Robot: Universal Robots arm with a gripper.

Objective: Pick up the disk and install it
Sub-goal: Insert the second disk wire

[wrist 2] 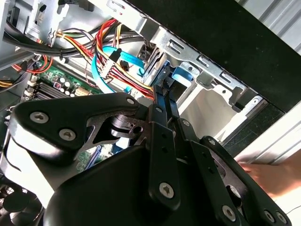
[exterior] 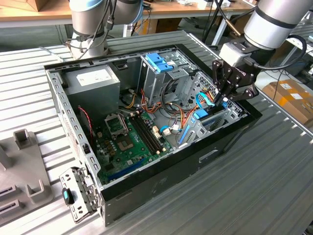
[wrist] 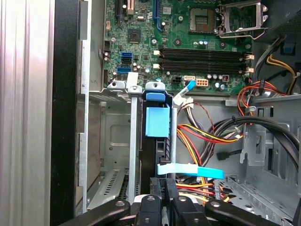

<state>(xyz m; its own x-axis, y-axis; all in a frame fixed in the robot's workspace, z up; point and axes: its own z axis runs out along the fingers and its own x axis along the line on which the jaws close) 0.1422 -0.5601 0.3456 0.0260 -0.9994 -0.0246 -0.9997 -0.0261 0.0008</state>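
The disk (wrist: 157, 122) stands on edge in the metal drive bay (wrist: 113, 136) at the case corner on the exterior view's right. Its light-blue rail faces up and its dark side shows below that. My gripper (wrist: 163, 182) reaches down into this bay, and its two black fingers (wrist 2: 160, 101) are drawn close together on the disk's blue rail end (wrist 2: 181, 73). In the exterior view the gripper (exterior: 222, 98) hangs over the bay, with the blue of the disk (exterior: 201, 115) just below it.
The open computer case (exterior: 161, 181) lies on a slatted metal table. Inside are the green motherboard (exterior: 132, 137), a grey power-supply box (exterior: 93, 81), a drive cage with a blue latch (exterior: 159, 61) and bundled cables (wrist: 207, 136). A hand (wrist 2: 273, 172) rests outside the case.
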